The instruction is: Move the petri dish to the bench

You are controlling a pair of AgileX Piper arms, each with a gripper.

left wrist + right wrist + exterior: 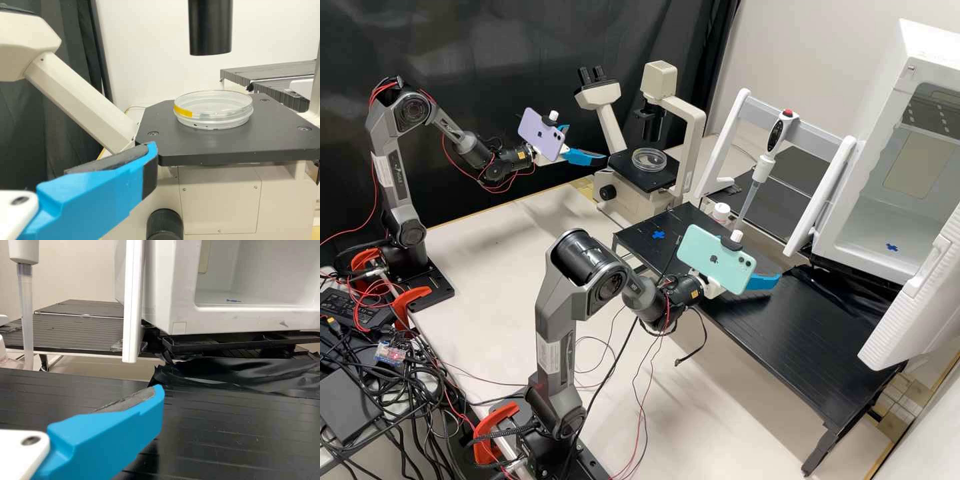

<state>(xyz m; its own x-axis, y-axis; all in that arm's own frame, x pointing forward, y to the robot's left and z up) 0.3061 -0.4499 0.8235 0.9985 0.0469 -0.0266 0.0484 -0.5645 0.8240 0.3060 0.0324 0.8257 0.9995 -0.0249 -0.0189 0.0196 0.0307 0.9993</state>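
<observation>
My left gripper [588, 143] is open beside the microscope stage [630, 175], left of the petri dish [649, 159] in the high view. The clear, lidded dish [213, 109] lies flat on the black stage [225, 150], a yellow mark on its side. One finger of the left gripper [152, 155] shows its bare pad near the stage edge, apart from the dish. Over the black bench [800, 340] is my right gripper [768, 281], partly behind its phone. The right gripper [159, 392] is open, its visible finger's pad touching nothing above the bench [225, 440].
A blue cross [659, 235] marks the bench's left part. Near the back edge stand a small white-capped container [721, 212] and a pipette [763, 167] on its stand. The open white chamber [887, 193] is at right, its door [913, 300] jutting over the bench.
</observation>
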